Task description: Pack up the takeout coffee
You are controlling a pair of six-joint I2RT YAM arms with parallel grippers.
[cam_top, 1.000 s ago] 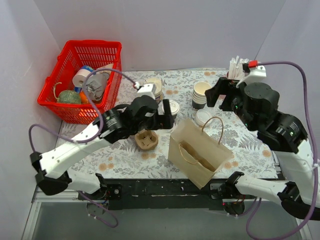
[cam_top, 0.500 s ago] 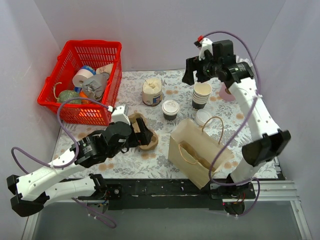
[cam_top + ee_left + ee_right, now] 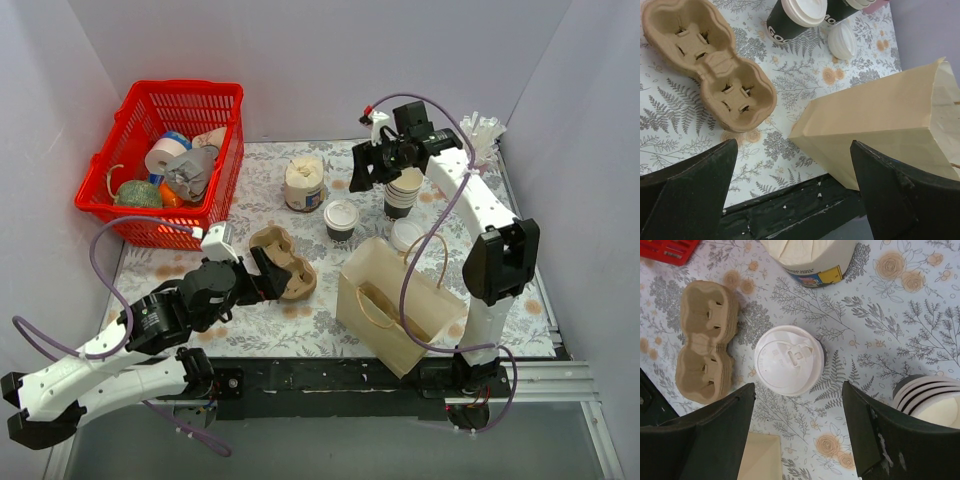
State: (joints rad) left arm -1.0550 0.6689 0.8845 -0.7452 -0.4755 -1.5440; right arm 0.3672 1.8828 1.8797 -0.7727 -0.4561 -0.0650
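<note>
- The takeout coffee (image 3: 341,219), a dark cup under a flat white lid, stands upright near the middle of the table (image 3: 250,322), a little toward the far edge. A cream jar (image 3: 304,183) is on its left and a stack of lidless paper cups (image 3: 403,190) on its right.
- The right gripper (image 3: 368,176) hangs above the coffee, its fingers (image 3: 710,440) spread wide and holding nothing. The wrist view looks straight down on the lid, framed between the two fingers.
- The left gripper (image 3: 264,274) hangs well above the table with its jaws at full spread and nothing in them. It points across a cardboard cup carrier (image 3: 285,262) lying flat just ahead of it.
- A brown paper bag (image 3: 400,300) stands open-mouthed by the near edge, right of the carrier and on the near side of the coffee, apart from both.
- A loose white lid (image 3: 405,234) lies flat on the table between the stack of cups and the bag's handles.
- A red basket (image 3: 180,88) of assorted goods fills the far left corner.
</note>
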